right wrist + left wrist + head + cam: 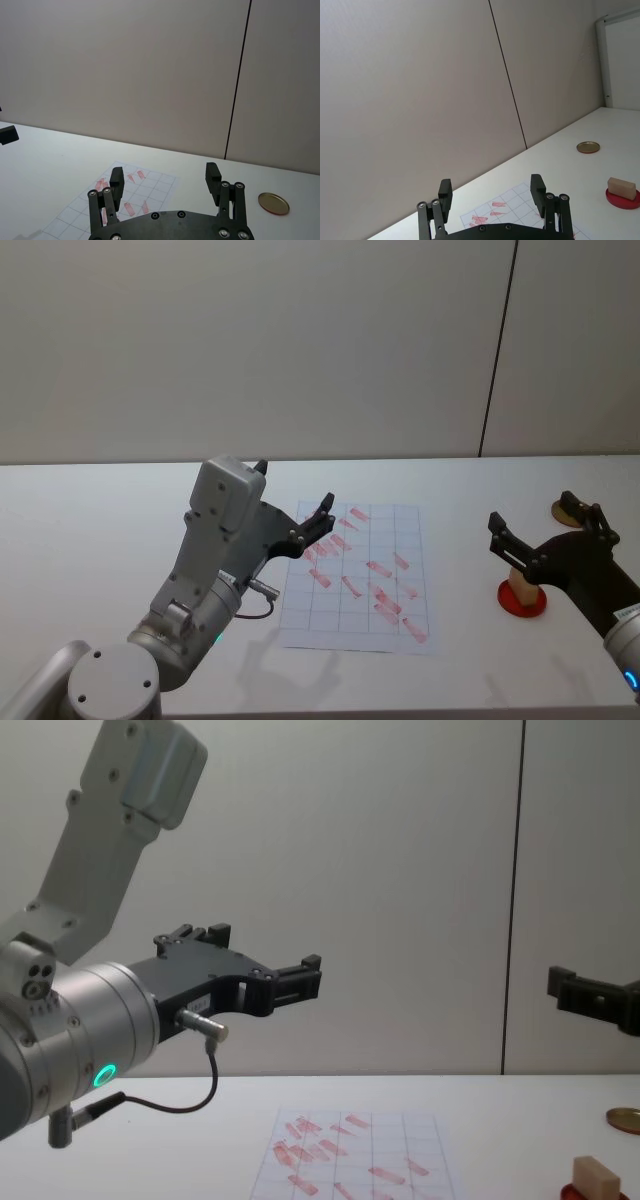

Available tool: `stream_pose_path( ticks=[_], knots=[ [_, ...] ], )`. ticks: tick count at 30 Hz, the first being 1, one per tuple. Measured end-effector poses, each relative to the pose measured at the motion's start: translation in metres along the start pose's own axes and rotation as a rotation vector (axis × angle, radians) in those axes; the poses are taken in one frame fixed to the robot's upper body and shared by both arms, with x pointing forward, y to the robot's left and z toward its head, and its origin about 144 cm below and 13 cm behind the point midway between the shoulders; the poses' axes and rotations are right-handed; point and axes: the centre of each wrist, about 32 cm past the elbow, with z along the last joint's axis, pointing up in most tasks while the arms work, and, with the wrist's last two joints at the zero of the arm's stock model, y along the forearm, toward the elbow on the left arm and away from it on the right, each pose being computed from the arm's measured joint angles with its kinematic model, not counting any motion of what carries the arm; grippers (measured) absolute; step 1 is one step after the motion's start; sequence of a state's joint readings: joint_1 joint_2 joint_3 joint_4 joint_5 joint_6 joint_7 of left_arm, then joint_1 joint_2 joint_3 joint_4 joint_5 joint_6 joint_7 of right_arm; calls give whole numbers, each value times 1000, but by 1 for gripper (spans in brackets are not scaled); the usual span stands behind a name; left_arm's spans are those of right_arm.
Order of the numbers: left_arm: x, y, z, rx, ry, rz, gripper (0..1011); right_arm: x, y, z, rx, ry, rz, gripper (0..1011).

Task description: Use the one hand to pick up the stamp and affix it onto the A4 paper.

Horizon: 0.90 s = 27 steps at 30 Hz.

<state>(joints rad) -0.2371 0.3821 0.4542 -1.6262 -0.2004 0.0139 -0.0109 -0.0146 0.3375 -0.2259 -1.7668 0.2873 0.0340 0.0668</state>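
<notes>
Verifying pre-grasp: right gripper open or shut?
Open. In the right wrist view the right gripper has its fingers spread wide, nothing between them.

Left pincer (491, 183) agape; stamp (621, 188) apparently on red pad (615, 199).

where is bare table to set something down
Free: the table strip between the A4 paper and the red pad, and the band from the paper to the wall. Crowded: right, with stamp on pad, gold disc, right gripper above. The left gripper hangs over the paper's left edge.
</notes>
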Motion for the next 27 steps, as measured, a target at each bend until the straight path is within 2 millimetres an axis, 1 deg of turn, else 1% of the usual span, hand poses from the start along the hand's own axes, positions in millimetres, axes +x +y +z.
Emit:
stream_pose_path(
  ticks=[27],
  knots=[
    [0, 0, 0, 0, 0, 0, 993, 0, 0, 0, 0, 0, 0, 1001]
  ],
)
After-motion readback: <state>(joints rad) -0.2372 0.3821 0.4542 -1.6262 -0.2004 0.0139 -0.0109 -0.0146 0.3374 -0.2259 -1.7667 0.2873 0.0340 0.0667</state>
